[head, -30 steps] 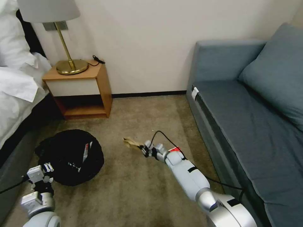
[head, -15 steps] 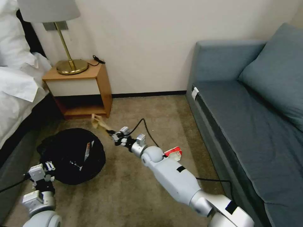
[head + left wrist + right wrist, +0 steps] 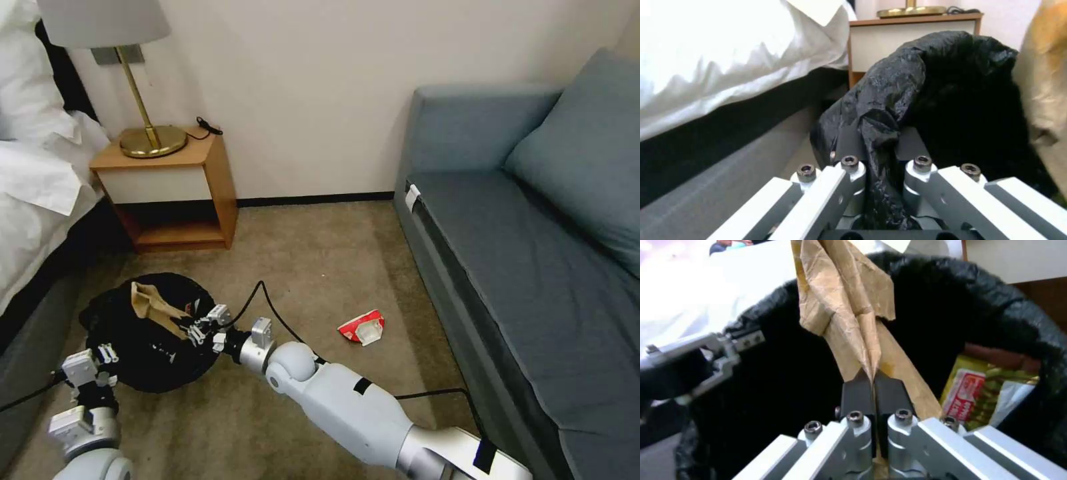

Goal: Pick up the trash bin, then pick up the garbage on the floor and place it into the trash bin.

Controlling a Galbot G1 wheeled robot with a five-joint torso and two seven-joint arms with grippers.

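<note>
The trash bin (image 3: pixel 153 377), lined with a crinkly black bag, is held up off the floor (image 3: pixel 313 260) at the left. My left gripper (image 3: pixel 105 352) is shut on a fold of its liner (image 3: pixel 878 146) at the near rim. A crumpled tan paper (image 3: pixel 150 303), one piece of the garbage, hangs over the bin's mouth with my right gripper (image 3: pixel 197 328) shut on its lower end (image 3: pixel 872 380). Inside the bin lies a yellow snack wrapper (image 3: pixel 978 396). A crumpled red-white wrapper (image 3: pixel 361 329) rests on the carpet to the right of the bin.
A wooden nightstand (image 3: pixel 170 190) with a brass lamp (image 3: pixel 143 130) stands behind the bin. A bed with white linen (image 3: pixel 33 187) borders the left side. A blue-grey sofa (image 3: pixel 527 253) runs along the right. Open carpet lies between them.
My right arm swung left with the tan paper, from mid-carpet to over the bin's mouth. The red-white wrapper now lies in plain sight. The left gripper kept its hold.
</note>
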